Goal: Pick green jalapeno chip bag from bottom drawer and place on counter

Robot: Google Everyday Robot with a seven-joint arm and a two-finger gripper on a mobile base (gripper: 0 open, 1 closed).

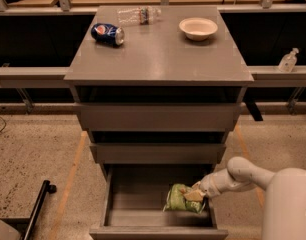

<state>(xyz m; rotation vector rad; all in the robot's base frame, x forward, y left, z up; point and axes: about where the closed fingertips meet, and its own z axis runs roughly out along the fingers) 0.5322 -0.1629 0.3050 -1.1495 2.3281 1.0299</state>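
Observation:
The green jalapeno chip bag (179,198) hangs over the open bottom drawer (138,219), at its right side near the front. My gripper (194,195) reaches in from the right on a white arm and sits right at the bag's right edge, holding it. The counter (158,54) is the grey cabinet top above the two upper drawers.
On the counter lie a blue soda can (107,34) at the back left, a clear plastic bottle (139,16) at the back, and a white bowl (198,28) at the back right. A small bottle (288,60) stands on the right ledge. A black bar (35,209) lies on the floor left.

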